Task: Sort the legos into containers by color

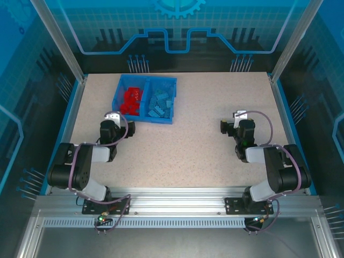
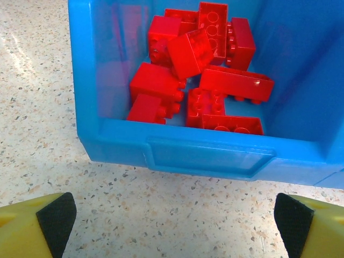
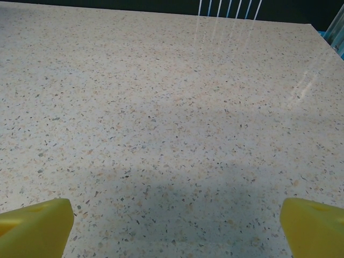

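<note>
Tray (image 1: pixel 153 120) overhead holds red legos (image 1: pixel 130 100) in its left compartment, light blue legos (image 1: pixel 160 104) in the right; left wrist view adds the red studs. Left gripper (image 2: pixel 174 220) and right gripper (image 3: pixel 174 226) gape apart, empty

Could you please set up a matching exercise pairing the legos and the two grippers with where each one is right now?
Things:
1. red legos
2. light blue legos
3. left gripper
4. right gripper

Places:
a. open above the bare table
b. tray compartment on the right arm's side
c. open, facing the tray's near wall
d. tray compartment on the left arm's side

Pairs: 1-d, 2-b, 3-c, 4-a.
</note>
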